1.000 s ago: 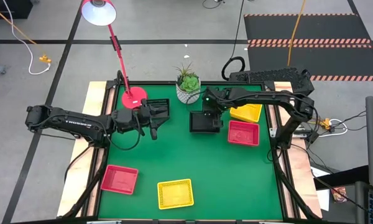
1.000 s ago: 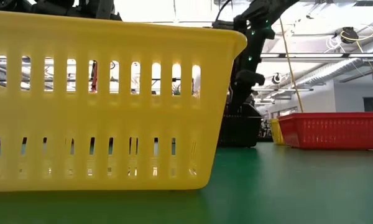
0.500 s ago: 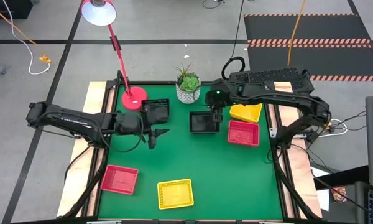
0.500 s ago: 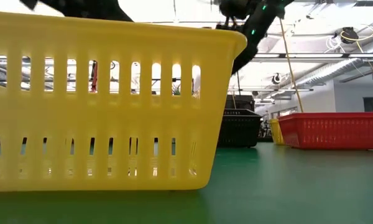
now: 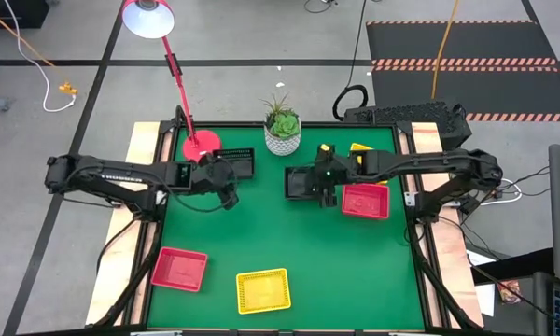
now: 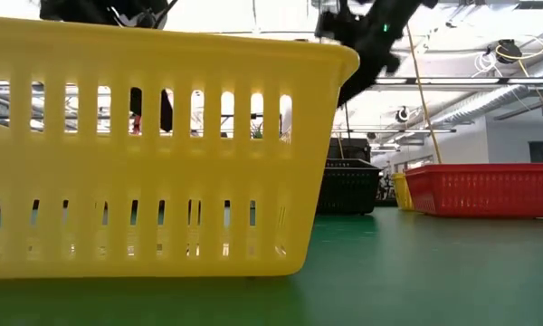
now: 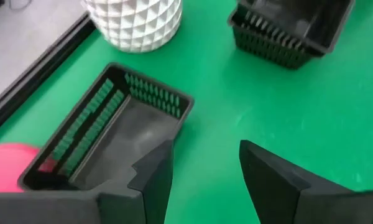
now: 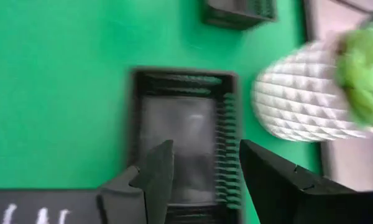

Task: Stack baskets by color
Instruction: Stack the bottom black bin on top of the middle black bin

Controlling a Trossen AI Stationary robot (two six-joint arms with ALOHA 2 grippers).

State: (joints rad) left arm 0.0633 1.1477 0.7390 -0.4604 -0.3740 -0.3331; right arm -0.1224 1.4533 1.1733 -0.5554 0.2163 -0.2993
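Note:
Two black baskets stand on the green table: one at the far left (image 5: 235, 163) (image 7: 112, 140) beside the red lamp base, one in the middle (image 5: 301, 182) (image 8: 183, 124). My left gripper (image 5: 228, 194) (image 7: 202, 177) hovers open just near of the far-left one. My right gripper (image 5: 325, 189) (image 8: 205, 174) hangs open above the right end of the middle one. A red basket (image 5: 366, 200) lies right of it, and a yellow basket (image 5: 359, 149) shows partly under the right arm. Another red basket (image 5: 179, 269) and yellow basket (image 5: 263, 290) (image 6: 154, 154) lie near the front edge.
A white patterned plant pot (image 5: 282, 138) (image 7: 137, 22) stands at the far edge between the two black baskets. The red lamp base (image 5: 202, 147) sits at the far left, its stem rising off the table. Bare green mat (image 5: 289, 233) lies in the middle.
My right gripper has risen off the middle black basket and drawn toward the table's near edge; the basket stays on the table. My left gripper has tipped at the wrist beside the far-left black basket, ending lower and a little to the side.

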